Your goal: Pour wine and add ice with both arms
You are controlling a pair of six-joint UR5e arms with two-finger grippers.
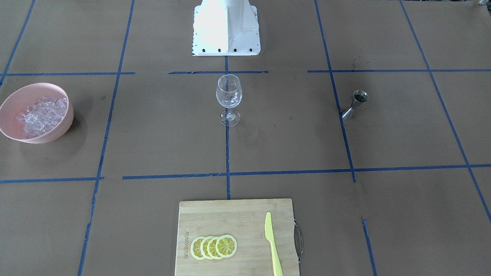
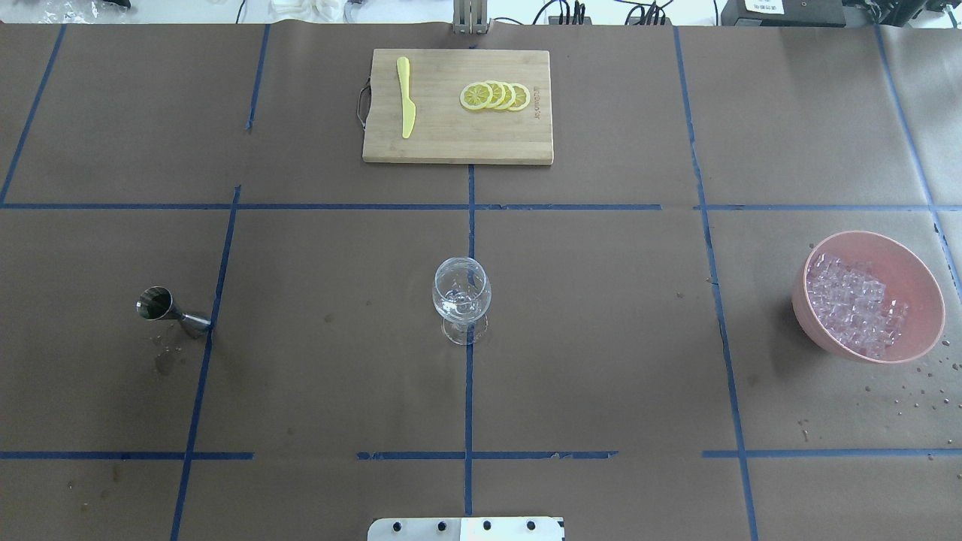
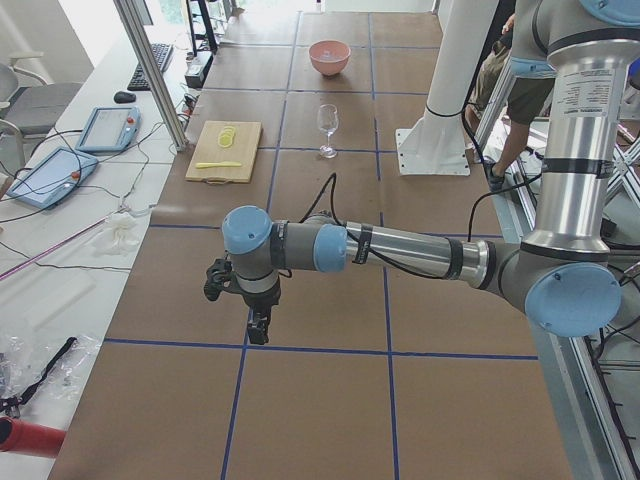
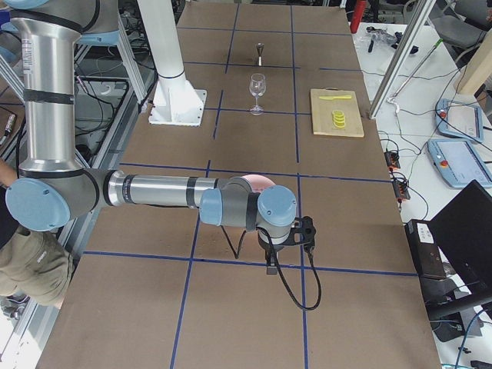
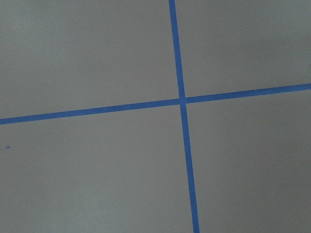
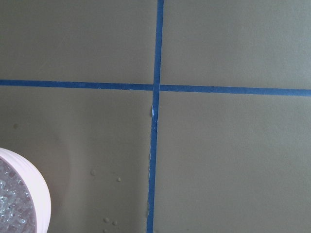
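An empty clear stemmed wine glass (image 1: 229, 94) (image 2: 461, 293) stands at the table's middle. The ice (image 1: 40, 115) (image 2: 857, 304) fills a pink bowl (image 1: 63, 128) (image 2: 906, 259) on the robot's right, and its edge shows in the right wrist view (image 6: 12, 208). No wine is visible. The arms reach out low over the table's two ends. The left gripper (image 3: 258, 328) and right gripper (image 4: 270, 267) point down at bare paper and appear only in the side views, so I cannot tell whether they are open or closed.
A steel jigger (image 1: 355, 103) (image 2: 169, 309) stands on the robot's left. A wooden cutting board (image 1: 230, 218) at the far edge carries lemon slices (image 1: 214, 246) and a yellow knife (image 1: 272, 241). The white pedestal (image 1: 226, 30) is behind the glass. A person (image 4: 31, 261) stands beside the table.
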